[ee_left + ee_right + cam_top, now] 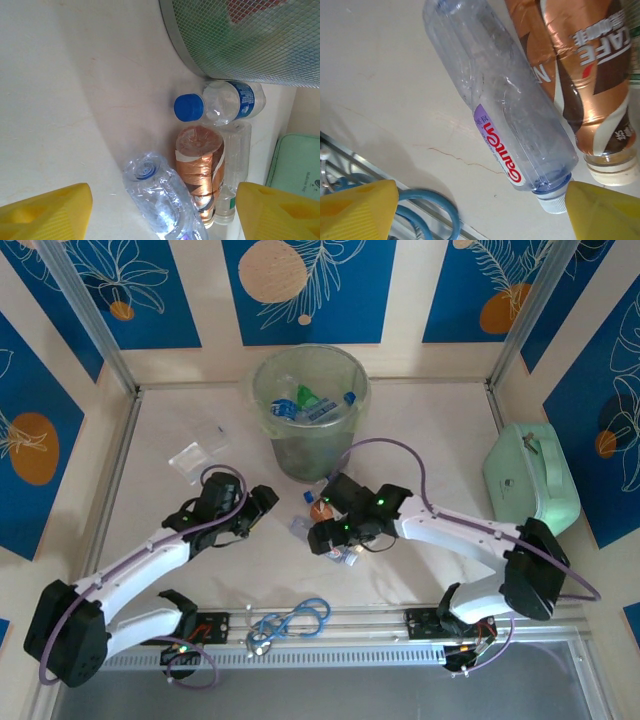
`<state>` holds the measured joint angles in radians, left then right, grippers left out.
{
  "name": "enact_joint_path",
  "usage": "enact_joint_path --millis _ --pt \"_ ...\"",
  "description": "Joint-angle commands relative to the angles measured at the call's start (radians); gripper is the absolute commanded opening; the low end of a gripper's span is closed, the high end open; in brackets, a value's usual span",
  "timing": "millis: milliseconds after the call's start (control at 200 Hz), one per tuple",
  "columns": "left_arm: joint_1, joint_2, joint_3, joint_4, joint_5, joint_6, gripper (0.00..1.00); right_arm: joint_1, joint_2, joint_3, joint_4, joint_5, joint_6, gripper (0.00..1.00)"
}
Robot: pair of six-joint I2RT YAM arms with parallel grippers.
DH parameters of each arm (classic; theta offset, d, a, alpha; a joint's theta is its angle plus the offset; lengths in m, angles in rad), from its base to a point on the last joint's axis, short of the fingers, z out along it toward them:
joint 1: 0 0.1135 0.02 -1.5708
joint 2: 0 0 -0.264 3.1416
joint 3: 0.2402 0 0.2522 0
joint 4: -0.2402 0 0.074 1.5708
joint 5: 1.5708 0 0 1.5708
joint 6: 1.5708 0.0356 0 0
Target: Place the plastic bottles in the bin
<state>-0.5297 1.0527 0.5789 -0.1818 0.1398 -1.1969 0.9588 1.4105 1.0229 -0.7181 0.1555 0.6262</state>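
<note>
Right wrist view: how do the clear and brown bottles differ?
The clear bottle is see-through; the brown bottle is wrapped in a coppery sleeve. The clear bottle has a narrow purple label; the brown bottle's sleeve covers most of its body. Both lie side by side, caps the same way.

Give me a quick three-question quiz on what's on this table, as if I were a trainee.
1. True or false: the bin already holds bottles.
2. The water bottle by the bin has a cap that is: A blue, B red, C black.
3. Fill in: the left claw and right claw both stand ___.
Key: 1 true; 2 A; 3 open.
</note>
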Motion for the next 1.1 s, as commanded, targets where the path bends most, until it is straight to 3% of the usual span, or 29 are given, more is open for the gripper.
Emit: enact_joint_path --millis 0,230,875,1090 --pt "0.021 -0.036 0.007 -0.056 -0.028 0.027 0.76 0.023 0.061 0.039 -0.007 0.067 -0.021 0.87" --pt "0.035 -0.053 -0.009 -0.058 -0.023 0.033 0.76 0.038 0.137 0.069 -0.008 0.139 -0.034 0.86" --pt "0.045 -0.05 -0.024 -0.032 -0.007 0.032 0.75 0.096 0.314 0.104 -0.036 0.154 -0.034 0.82" --pt "0.048 -0.059 -0.026 -0.041 -0.01 0.033 0.75 0.121 0.342 0.115 -0.053 0.171 -0.03 0.71"
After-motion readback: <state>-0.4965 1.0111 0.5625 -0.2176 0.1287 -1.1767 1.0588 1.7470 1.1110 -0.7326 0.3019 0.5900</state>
